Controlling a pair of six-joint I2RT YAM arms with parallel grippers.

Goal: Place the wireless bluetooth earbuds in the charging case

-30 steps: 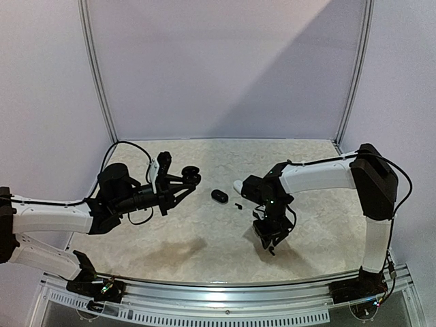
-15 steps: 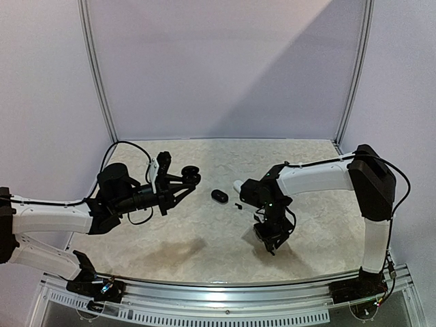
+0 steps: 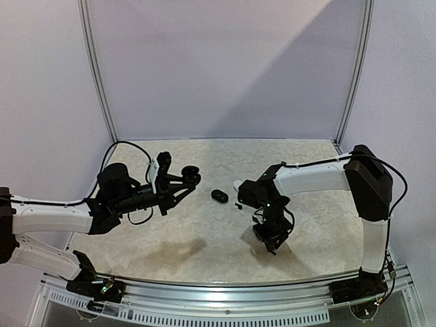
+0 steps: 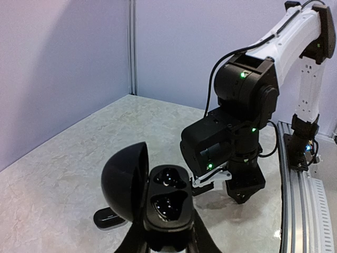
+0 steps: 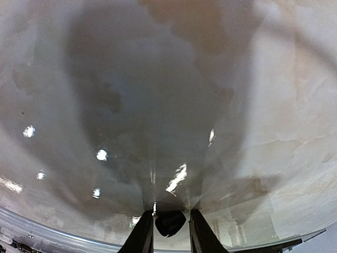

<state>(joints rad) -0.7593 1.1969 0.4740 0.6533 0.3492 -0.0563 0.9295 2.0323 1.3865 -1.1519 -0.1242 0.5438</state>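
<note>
The right gripper [image 5: 169, 229] stands part open around a black earbud [image 5: 169, 222] — axis unclear — right of the flat black case [image 3: 219, 196] on the table [image 3: 204, 238]. Left of that case, the left gripper [image 4: 167, 241] clamps the open charging case [image 4: 167, 203] — wells facing the wrist, lid swung aside.

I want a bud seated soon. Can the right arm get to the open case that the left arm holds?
Probably yes. The open case, lid swung aside, sits raised in the left end effector, with only open air between it and the right end effector, which has a small black bud between its fingers, not yet gripped.
</note>
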